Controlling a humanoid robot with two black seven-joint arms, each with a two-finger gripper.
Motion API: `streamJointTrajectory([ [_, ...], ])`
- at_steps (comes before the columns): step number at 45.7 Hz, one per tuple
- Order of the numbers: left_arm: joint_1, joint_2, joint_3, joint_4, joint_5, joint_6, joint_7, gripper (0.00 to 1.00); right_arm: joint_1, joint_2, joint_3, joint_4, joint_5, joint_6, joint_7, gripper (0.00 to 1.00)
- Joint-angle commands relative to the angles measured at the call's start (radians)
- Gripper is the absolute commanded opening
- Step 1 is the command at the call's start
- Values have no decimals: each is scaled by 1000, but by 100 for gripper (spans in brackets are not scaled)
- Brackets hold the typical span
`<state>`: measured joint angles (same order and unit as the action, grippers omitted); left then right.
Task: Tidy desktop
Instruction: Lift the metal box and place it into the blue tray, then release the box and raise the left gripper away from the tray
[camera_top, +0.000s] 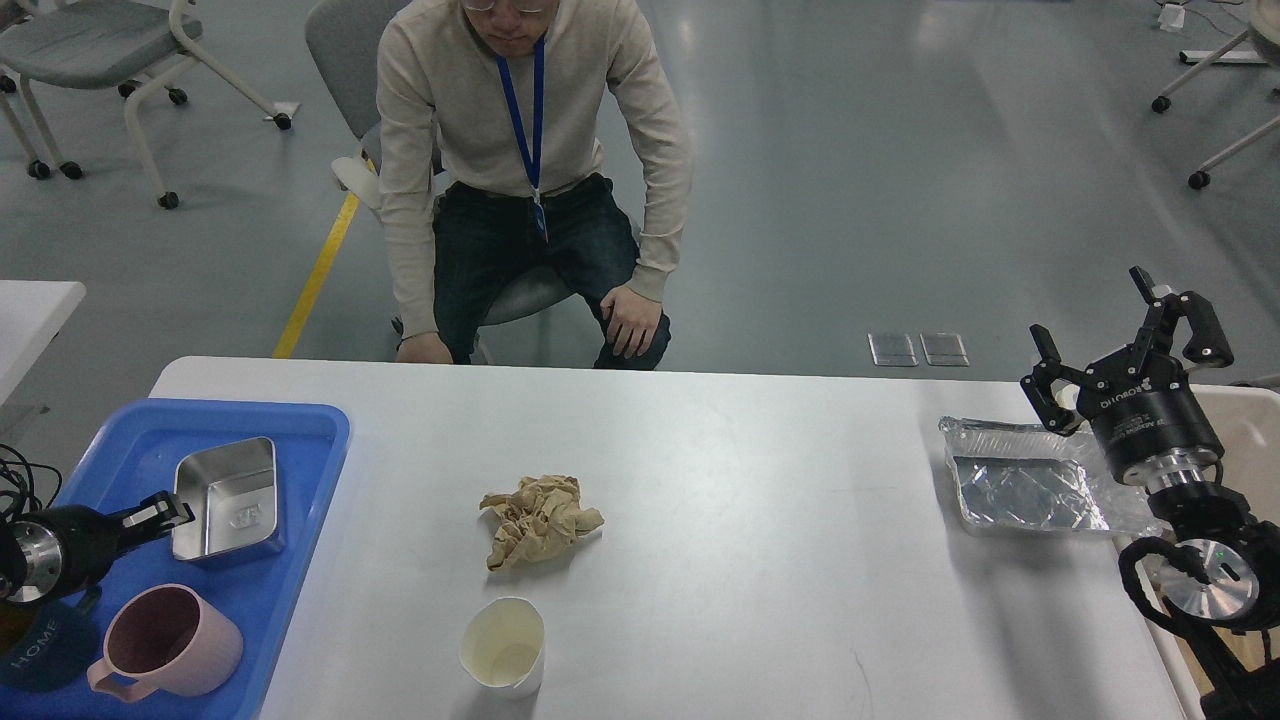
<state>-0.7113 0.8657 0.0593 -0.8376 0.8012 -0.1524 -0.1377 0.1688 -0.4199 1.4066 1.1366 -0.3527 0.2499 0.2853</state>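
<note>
Right gripper (1125, 350) hangs spread wide and empty above the desktop's (760, 470) right end, just over the foil tray (1030, 490); left gripper (160, 515), fingers near closed with nothing between them, sits over the blue tray (130, 430) beside the metal box (228, 498) and pink mug (170, 645). Crumpled brown paper (538, 518) and a paper cup (503, 647) lie mid-desk, so clearing seems underway; next likely needs a reach to the paper

The left gripper (165, 513) is seen side-on and dark, so its finger spacing cannot be told. Below it, the blue tray (215, 420) runs off the left and bottom edges. Behind the right gripper (1120, 350), a beige bin (1245, 430) is mostly hidden.
</note>
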Motion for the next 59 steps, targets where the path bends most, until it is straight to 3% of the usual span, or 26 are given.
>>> streamJointTrajectory([
  [1,-10,-1,-4,-3,-4,-7,0,81,0,1,0,0,0,0,0,100],
  [17,-89,52,-6,-73,-2,-6,-14,88,1,1,2,0,0,0,0,100],
  [31,-287,237,-6,-428,7,13,-13,93,1,1,0,2,0,-1,0,100],
  [45,-312,397,-4,-765,203,135,-2,93,0,-7,0,2,0,-1,0,100],
  [51,-309,449,-6,-796,246,174,-2,93,0,-7,0,2,0,-1,0,100],
  [59,-301,455,-7,-805,246,293,-8,93,0,-8,0,0,0,0,0,100],
])
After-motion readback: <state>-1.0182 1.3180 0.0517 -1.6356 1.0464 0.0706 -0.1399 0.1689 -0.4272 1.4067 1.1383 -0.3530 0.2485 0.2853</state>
